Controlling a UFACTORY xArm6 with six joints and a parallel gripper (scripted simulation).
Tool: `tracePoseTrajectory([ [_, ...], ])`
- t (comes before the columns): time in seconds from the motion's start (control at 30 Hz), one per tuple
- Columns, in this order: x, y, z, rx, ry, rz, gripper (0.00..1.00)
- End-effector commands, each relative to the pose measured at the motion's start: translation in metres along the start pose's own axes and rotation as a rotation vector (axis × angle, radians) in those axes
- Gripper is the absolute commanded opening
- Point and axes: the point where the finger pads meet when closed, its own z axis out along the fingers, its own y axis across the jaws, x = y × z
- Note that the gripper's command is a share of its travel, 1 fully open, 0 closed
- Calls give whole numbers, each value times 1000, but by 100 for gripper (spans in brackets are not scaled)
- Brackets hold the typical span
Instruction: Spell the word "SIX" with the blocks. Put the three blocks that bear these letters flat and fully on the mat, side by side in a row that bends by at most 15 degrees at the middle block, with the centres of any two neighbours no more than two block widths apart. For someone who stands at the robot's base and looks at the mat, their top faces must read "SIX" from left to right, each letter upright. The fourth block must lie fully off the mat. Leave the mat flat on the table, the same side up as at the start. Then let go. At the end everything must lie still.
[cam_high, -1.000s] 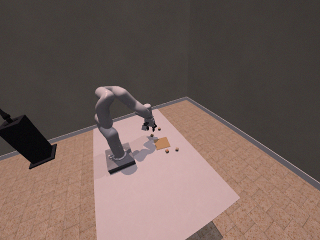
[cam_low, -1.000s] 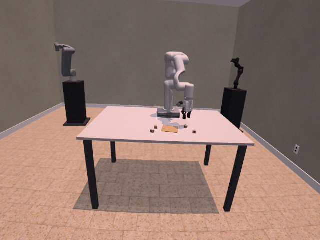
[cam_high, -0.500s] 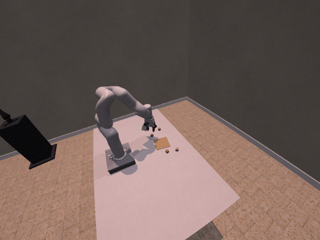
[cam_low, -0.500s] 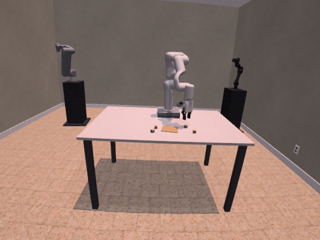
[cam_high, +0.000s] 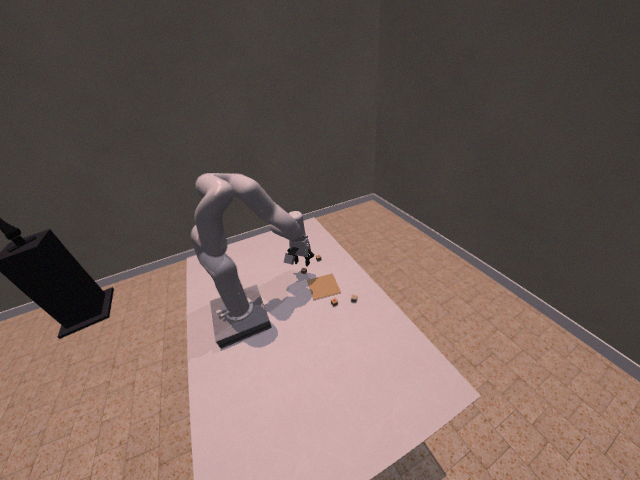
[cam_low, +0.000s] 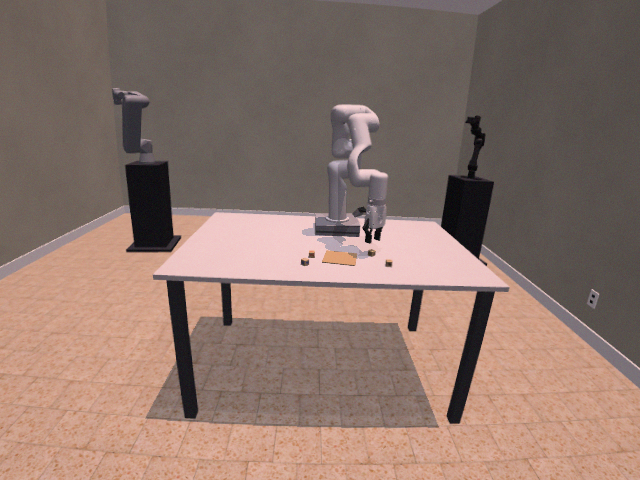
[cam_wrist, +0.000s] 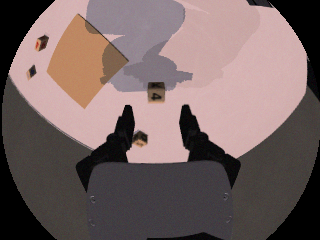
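Fingers (cam_high: 301, 259) (cam_low: 372, 236) part-open and empty; centre them over the block (cam_high: 303, 270) (cam_low: 371, 252) (cam_wrist: 156, 93), squarely, before descending.

In the exterior view, the end effector (cam_high: 302, 262) (cam_low: 373, 238) (cam_wrist: 156, 106) is now a little lower than in both earlier pictures of this view. Its dark fingertips (cam_low: 368, 239) have come down slightly nearer to the bench (cam_high: 320, 372) (cam_low: 268, 242) (cam_wrist: 240, 115). They are also closer to the height of the wooden block (cam_high: 303, 270) (cam_low: 371, 252) (cam_wrist: 156, 93) near them, but remain above it. The white xArm 6 (cam_high: 253, 196) (cam_low: 360, 134) has followed with a small downward shift of its wrist. If the finger gap has changed, I cannot tell.
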Motion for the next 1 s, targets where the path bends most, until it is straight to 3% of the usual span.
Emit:
tracePoseTrajectory([
  [0.0,-2,-1,4,2,-4,0,63],
  [0.97,-3,-1,31,2,-4,0,63],
])
